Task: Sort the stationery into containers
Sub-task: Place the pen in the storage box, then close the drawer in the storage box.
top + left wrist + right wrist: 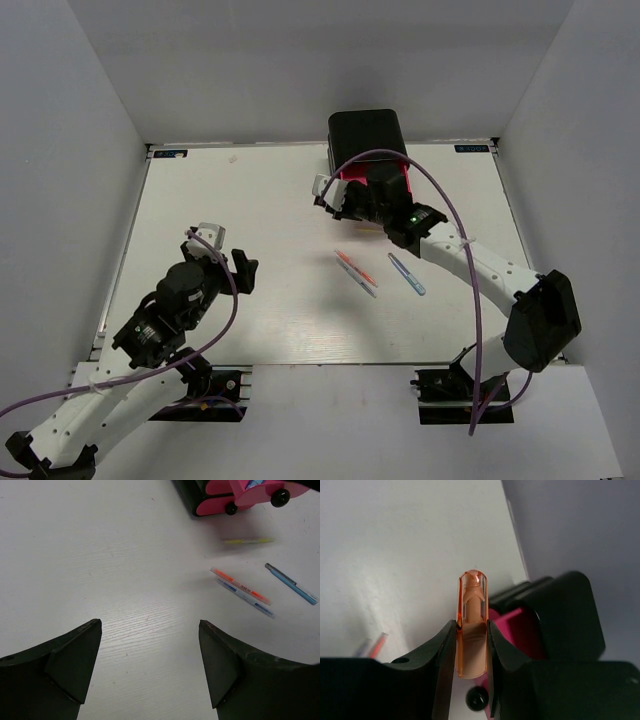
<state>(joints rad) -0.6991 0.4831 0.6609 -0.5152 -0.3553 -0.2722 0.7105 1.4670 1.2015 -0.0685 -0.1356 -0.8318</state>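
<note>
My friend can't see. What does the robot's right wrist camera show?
The right gripper pinches a short see-through orange capsule between its two black fingers. Just past it sit a pink drawer and the black box, with a small black knob below. Two pen tips peek in at the left on the white table.

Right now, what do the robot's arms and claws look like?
The left arm and the right arm are white tubes with chunky black joints. A thin purple cable loops along each one. The left claw and the right claw each have two black, wedge-shaped fingers. A tiny green light glows near the right arm's wrist.
</note>
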